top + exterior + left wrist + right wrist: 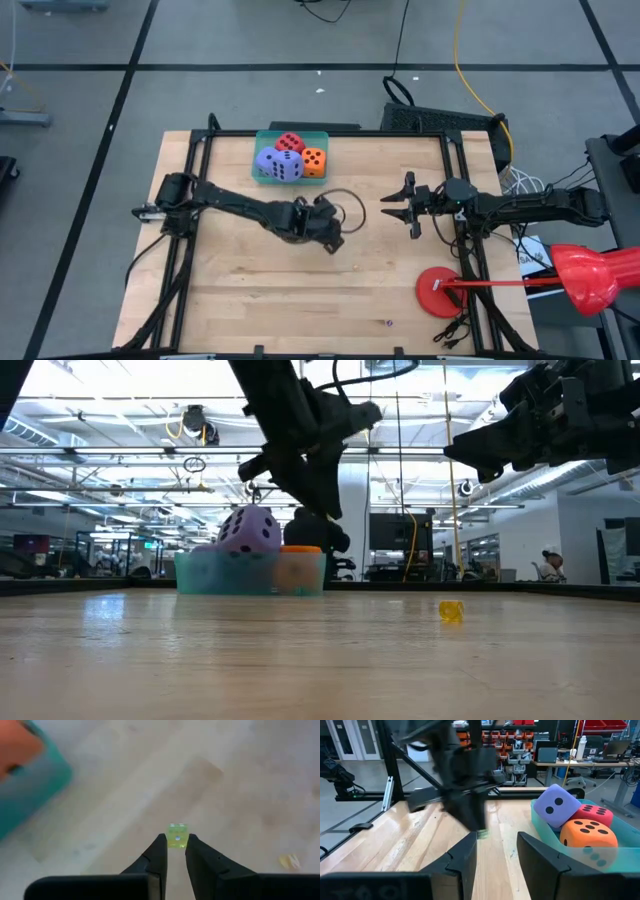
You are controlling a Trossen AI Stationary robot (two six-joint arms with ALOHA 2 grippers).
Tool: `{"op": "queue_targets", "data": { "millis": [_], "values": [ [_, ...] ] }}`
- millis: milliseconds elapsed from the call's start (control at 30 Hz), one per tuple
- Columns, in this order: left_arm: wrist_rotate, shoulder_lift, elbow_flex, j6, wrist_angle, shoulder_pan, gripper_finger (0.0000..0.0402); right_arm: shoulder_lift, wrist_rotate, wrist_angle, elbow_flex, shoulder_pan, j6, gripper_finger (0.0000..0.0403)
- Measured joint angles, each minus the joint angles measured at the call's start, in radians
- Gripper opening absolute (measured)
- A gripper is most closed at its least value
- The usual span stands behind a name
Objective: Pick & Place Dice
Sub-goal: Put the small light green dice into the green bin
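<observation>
1. Two dark arms reach over the wooden worktop (250,290); the left arm stretches from the left edge toward the middle, and its left tool (175,842) is closed on a tiny yellow-green die (177,835), pinched between the fingertips above the bare wood. From above, that die is hidden under the tool (330,232).
2. Behind the left arm, at the far edge, sits the teal tray (262,138) holding the dice: two purple-blue dice (279,164) in front, a red die (291,142) behind them, an orange die (314,161) to the right. All four show clearly from above. In the low view the tray wall covers most of the orange one, and the red one is hidden.
3. A small yellow object (451,611) lies alone on the worktop right of the tray; too small to identify.
4. The right tool (399,212) hovers right of centre, well apart from the tray, its fingers parted and holding nothing.
5. A red round object (440,292) sits at the right front, on the worktop.
</observation>
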Motion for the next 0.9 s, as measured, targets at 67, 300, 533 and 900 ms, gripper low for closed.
{"op": "queue_targets", "data": {
  "millis": [67, 300, 533, 900],
  "values": [
    [-0.020, -0.001, 0.000, -0.001, 0.000, 0.030, 0.0061, 0.000, 0.000, 0.000, 0.000, 0.000, 0.000, 0.0130],
    [-0.067, -0.001, 0.000, 0.006, 0.027, 0.133, 0.0066, 0.000, 0.000, 0.000, 0.000, 0.000, 0.000, 0.0130],
    [-0.075, -0.001, 0.000, -0.007, 0.061, 0.198, 0.0067, 0.000, 0.000, 0.000, 0.000, 0.000, 0.000, 0.0130],
    [-0.122, -0.001, 0.000, -0.058, 0.091, 0.269, 0.0067, 0.000, 0.000, 0.000, 0.000, 0.000, 0.000, 0.0130]
  ]
}}
